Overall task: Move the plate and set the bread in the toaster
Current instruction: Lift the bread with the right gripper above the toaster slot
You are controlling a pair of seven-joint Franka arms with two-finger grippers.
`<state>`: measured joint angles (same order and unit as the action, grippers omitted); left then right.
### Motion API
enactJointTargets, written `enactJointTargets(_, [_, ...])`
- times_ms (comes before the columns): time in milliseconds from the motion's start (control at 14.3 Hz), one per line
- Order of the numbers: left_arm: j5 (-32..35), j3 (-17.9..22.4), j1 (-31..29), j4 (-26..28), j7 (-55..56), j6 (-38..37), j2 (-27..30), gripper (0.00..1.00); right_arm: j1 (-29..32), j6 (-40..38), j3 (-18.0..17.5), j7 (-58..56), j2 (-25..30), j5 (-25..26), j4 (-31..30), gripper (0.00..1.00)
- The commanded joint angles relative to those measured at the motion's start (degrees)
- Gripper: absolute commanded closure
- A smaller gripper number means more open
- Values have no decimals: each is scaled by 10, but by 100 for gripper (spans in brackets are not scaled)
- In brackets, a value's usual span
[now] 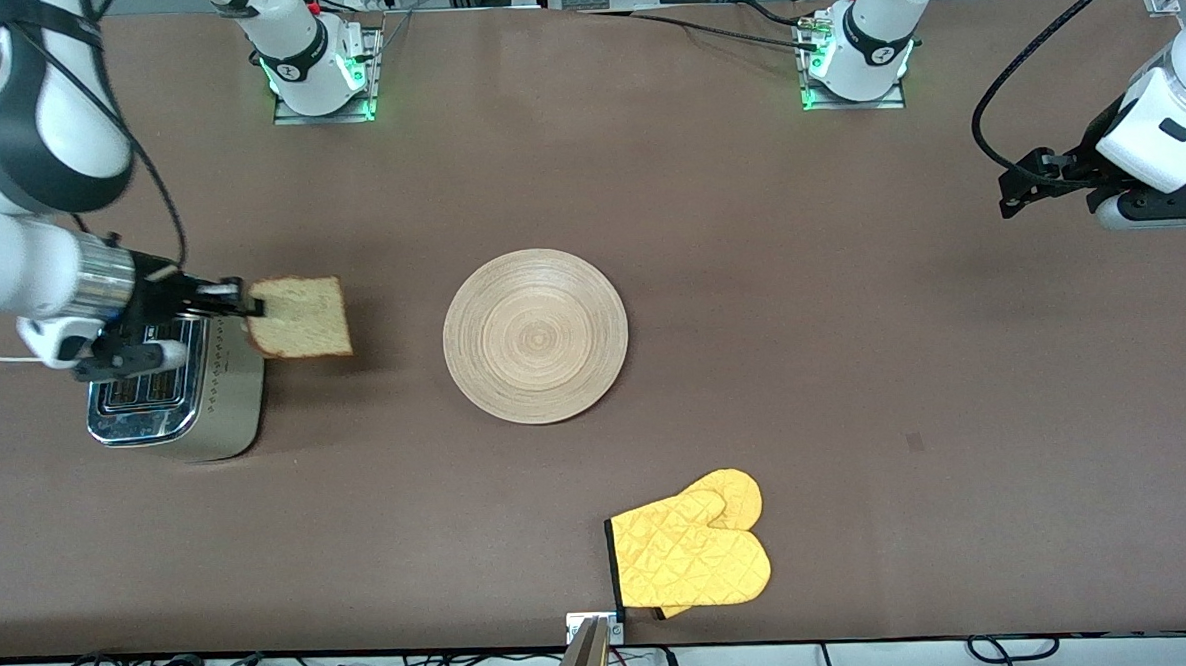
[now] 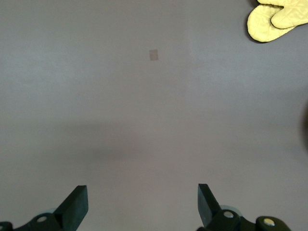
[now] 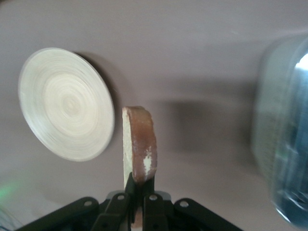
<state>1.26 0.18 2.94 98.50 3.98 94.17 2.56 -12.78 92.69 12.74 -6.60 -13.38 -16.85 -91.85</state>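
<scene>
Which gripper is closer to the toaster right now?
Right. The right gripper holds the bread just beside the toaster; the left gripper waits open over bare table at the left arm's end.

No text, brand, number or sign can be read anywhere in these views. The nearest to a mark are the small dark emblems on the two arm bases (image 1: 291, 68) (image 1: 883, 53), too small to make out, and a row of tiny dots along the side of the toaster (image 1: 216, 369) just below the right tool (image 1: 252, 306), which form no letters.
</scene>
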Motion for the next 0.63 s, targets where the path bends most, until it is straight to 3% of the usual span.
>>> enactJointTargets(0, [1,3,1,-6,0,-10,4,0,9,-102,2,13,-24,75,90,100])
enactJointTargets(279, [1,3,1,-6,-1,-10,3,0,10,-142,2,8,-39,184,141,100])
enactJointTargets(558, [1,3,1,-6,-1,-10,3,0,13,-175,2,0,-96,284,229,100])
